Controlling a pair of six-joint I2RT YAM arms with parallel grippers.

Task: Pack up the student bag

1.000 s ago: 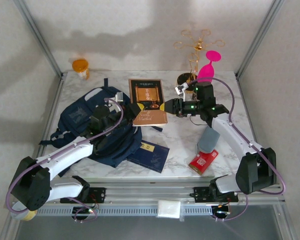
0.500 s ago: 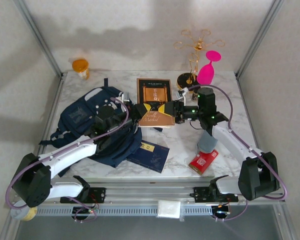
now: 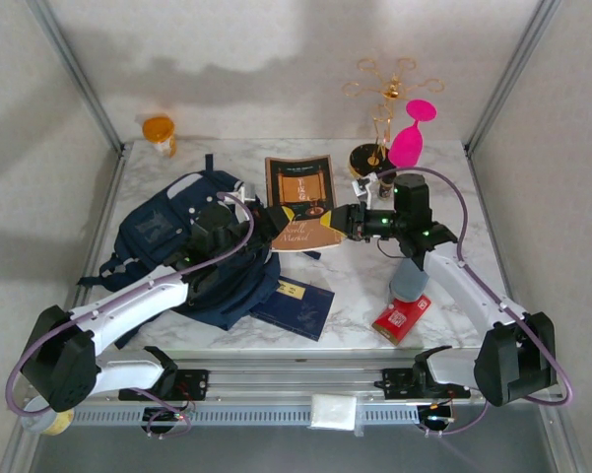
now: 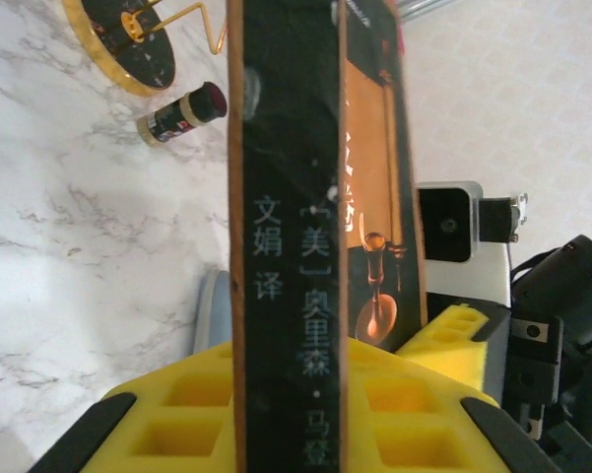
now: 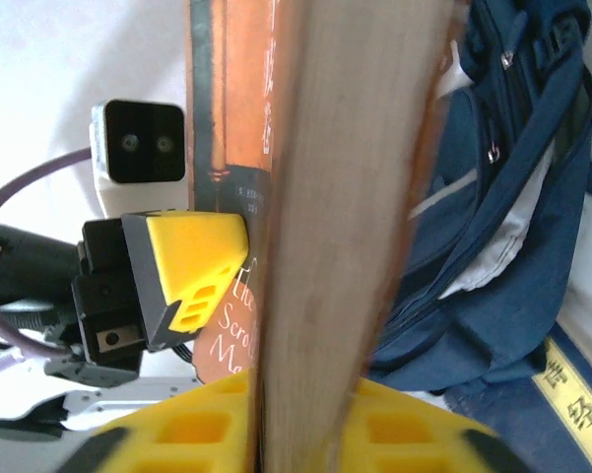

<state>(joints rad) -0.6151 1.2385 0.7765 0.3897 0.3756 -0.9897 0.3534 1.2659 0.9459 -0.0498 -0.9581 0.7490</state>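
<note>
Both end effectors are at one brown book (image 3: pixel 300 200) from opposite sides: the left end effector (image 3: pixel 280 217) is pinching its spine with pads closed tight, and the right end effector (image 3: pixel 337 218) is closing on the page edge, its jaws not yet clamped on the book. The student bag (image 3: pixel 153 232) is lying slumped on the left half of the surface (image 3: pixel 350 286), under the reaching left arm, with the book hanging just beside its right edge.

Trouble is likely starting at the bag itself. Its fabric is sagging, and in the right wrist view its opening (image 5: pixel 478 268) seems to be gaping only partway, so a stiff book corner is at risk of catching on the trim or zipper instead of sliding in. With the left arm reaching over the bag, a careless sweep is risking dragging the bag along.

Next, the forming double grip is looking fragile. If the two arms are pulling along different lines, the cover could be twisting or slipping from one set of pads. If one lets go while the other is holding only a thin edge, the book could be tipping and dropping.

Against the bag's near side a navy booklet (image 3: pixel 297 304) is lying close to the surface's front edge, where a shoved bag could be pushing it off. Farther out, a pink glass (image 3: pixel 412 138) and a gold wire stand (image 3: pixel 379 94) are standing behind the right arm, exposed to a swinging elbow.
</note>
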